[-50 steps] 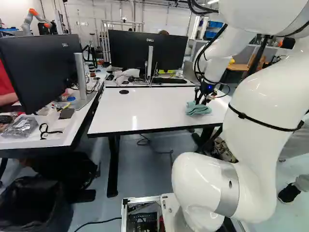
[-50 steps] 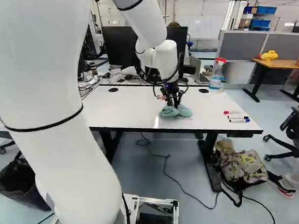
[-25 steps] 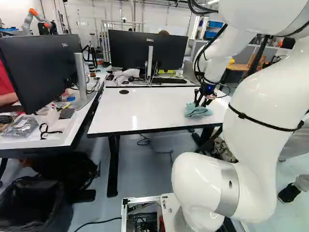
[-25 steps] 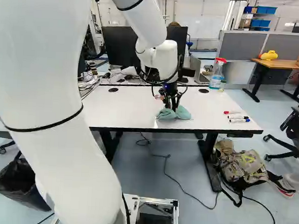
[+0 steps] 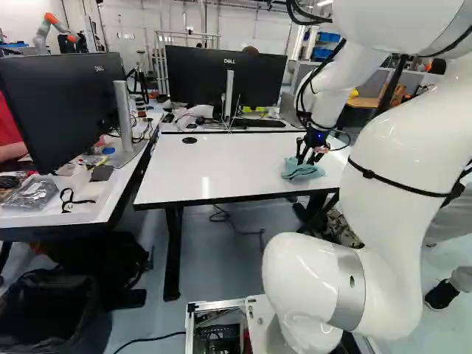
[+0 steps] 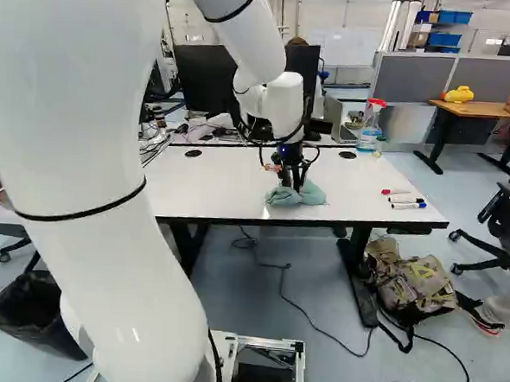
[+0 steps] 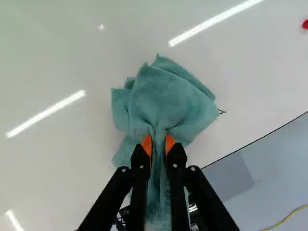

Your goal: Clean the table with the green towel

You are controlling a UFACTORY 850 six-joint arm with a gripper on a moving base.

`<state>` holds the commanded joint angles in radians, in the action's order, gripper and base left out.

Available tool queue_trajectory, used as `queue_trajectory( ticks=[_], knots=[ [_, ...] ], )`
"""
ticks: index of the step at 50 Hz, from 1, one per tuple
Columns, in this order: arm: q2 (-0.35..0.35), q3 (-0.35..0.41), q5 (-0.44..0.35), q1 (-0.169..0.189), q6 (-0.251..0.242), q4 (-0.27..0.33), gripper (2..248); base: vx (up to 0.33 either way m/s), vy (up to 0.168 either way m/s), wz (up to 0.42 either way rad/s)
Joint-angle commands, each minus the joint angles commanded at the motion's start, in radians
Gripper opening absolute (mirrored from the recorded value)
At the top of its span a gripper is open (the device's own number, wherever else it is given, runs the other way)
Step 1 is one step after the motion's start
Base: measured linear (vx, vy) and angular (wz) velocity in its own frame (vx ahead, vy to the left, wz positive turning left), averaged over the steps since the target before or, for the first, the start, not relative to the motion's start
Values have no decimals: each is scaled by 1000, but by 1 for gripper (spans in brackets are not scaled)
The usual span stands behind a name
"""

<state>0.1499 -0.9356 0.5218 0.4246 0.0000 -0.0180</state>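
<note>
The black gripper (image 6: 294,178) points down at the front half of the white table (image 6: 229,185) in the right base view. In the wrist view the gripper (image 7: 159,144) is shut on the green towel (image 7: 168,101), a fold of it pinched between the orange pads. The towel (image 5: 301,169) lies bunched on the tabletop, spreading ahead of the fingers. A small dark mark (image 7: 221,111) shows at the towel's edge in the wrist view; what lies under the cloth is hidden.
Several markers (image 6: 403,200) lie at the table's right side, and a spray bottle (image 6: 371,124) stands behind them. Monitors (image 5: 225,81) stand at the back. A side desk (image 5: 81,199) with clutter is at the left. A backpack (image 6: 410,283) sits on the floor. Another robot (image 5: 53,28) stands far back.
Over the last second the gripper and towel have shifted slightly on the tabletop, a little to the left in the right base view. The upper arm links have moved slightly too.
</note>
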Motion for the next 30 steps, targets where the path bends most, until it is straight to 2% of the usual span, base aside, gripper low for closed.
queue_trajectory(
  ticks=[9,30],
  knots=[
    [32,-8,0,0,0,0,51,0,0,0],
    [32,-7,0,1,0,0,51,0,0,0]
  ],
)
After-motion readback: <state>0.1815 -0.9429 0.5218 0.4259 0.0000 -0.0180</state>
